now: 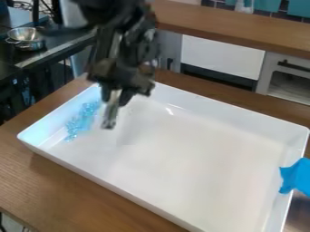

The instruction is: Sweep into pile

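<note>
Upper left of centre in the camera view, my gripper (115,95) hangs over the left part of the white tray (200,154). It is shut on a narrow grey tool (111,114) that points down, its lower end just right of the blue pieces. I cannot tell whether the tool touches the tray floor. The small, translucent blue pieces (82,118) lie in a loose, elongated band along the tray's left side.
A blue item (296,176) covers part of the tray's right rim. The tray stands on a brown wooden table (72,183). A metal bowl (25,36) sits on a dark surface at the upper left. Behind are a wooden counter (236,26) and white cabinets.
</note>
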Robot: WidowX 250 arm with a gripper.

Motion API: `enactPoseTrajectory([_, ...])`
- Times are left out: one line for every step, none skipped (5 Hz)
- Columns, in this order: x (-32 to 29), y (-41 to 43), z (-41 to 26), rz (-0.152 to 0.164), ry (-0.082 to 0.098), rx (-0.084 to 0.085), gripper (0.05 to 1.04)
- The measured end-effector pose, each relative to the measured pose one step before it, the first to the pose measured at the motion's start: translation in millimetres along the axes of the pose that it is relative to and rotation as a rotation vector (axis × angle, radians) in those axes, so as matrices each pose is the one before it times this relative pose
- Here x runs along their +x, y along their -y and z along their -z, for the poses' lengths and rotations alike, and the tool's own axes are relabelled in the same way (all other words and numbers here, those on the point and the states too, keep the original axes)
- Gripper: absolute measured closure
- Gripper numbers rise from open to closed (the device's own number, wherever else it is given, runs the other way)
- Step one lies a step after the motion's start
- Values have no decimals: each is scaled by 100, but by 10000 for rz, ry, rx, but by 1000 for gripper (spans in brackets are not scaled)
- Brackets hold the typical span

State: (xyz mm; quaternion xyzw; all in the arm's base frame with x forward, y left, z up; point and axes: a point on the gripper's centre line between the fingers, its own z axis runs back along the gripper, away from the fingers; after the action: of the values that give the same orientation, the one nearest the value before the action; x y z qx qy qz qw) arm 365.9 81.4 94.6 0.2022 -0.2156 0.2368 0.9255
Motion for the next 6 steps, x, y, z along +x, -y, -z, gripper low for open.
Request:
enactPoseTrajectory([1024,1528,-1359,-336,398,-325,735])
enactPoseTrajectory([-369,1842,2946,-34,-95,782,735])
enactPoseTrajectory([-115,1315,2225,54,-1,758,735])
enactPoseTrajectory([330,225,487,-348,-75,308,735])
enactPoseTrajectory([423,138,-186,-248,-70,-22,735])
enactPoseTrajectory([1074,-421,142,-339,-17,37,735])
